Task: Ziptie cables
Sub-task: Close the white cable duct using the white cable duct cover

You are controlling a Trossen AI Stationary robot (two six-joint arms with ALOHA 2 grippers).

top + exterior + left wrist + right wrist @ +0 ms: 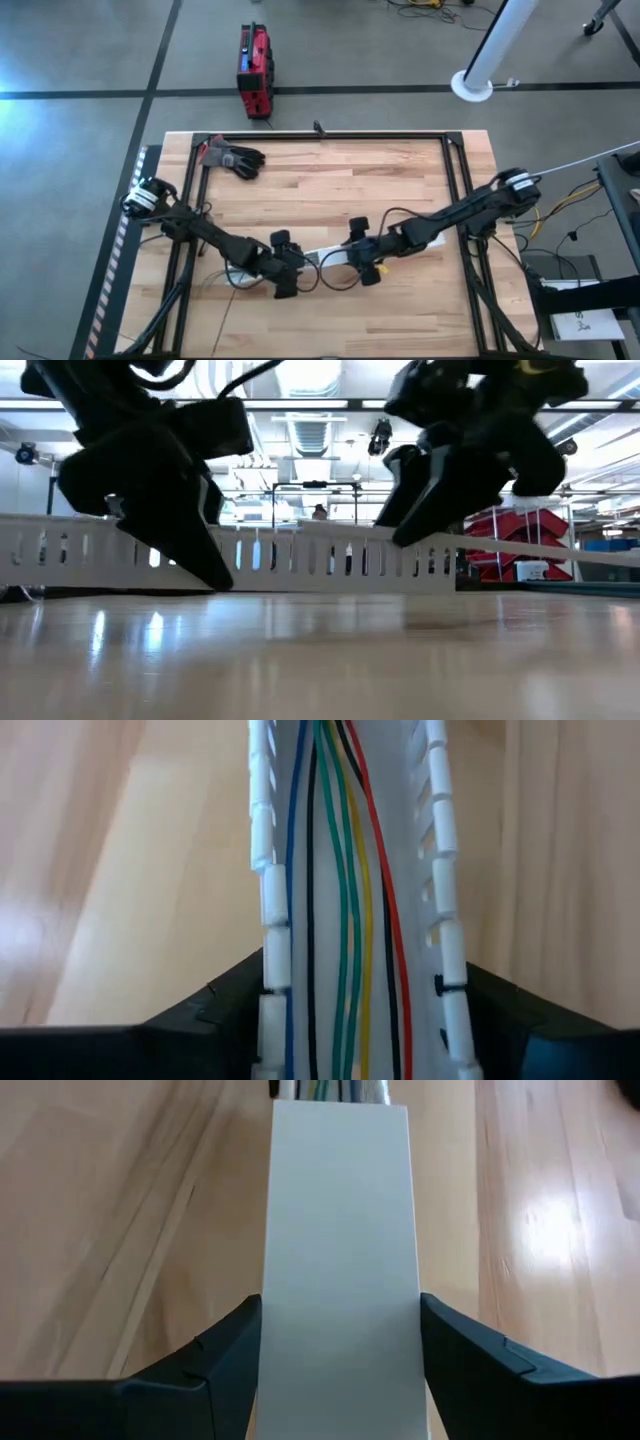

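A long white slotted channel (270, 870) lies on the wooden table, and its slotted side wall (300, 555) runs across the low view. The cables (345, 870), blue, black, green, yellow and red wires, run along inside it. The cable loops (340, 280) between the arms are the arms' own. My left gripper (287, 275) is shut on the channel. My right gripper (362, 262) is shut on the flat white lid (340, 1210), beyond whose far end wire ends (330, 1088) show. My left gripper holds the channel by its two slotted side walls (268, 982), one finger outside each wall, and the wires pass between the fingers. The fingers lie across the channel. In the low view the channel's lower edge appears level with the table top. My right gripper pinches the flat lid by its two long edges (275, 1320) between its two fingers, lying across it. The lid's broad face is turned up toward the wrist camera. In the low view the lid (560, 550) runs slanted, lower toward the picture's right.
A black and red glove (235, 158) lies at the table's far left corner. A black frame rail (330, 135) runs round the table. A red case (255, 68) and a white pole base (472, 85) stand on the floor beyond the far edge.
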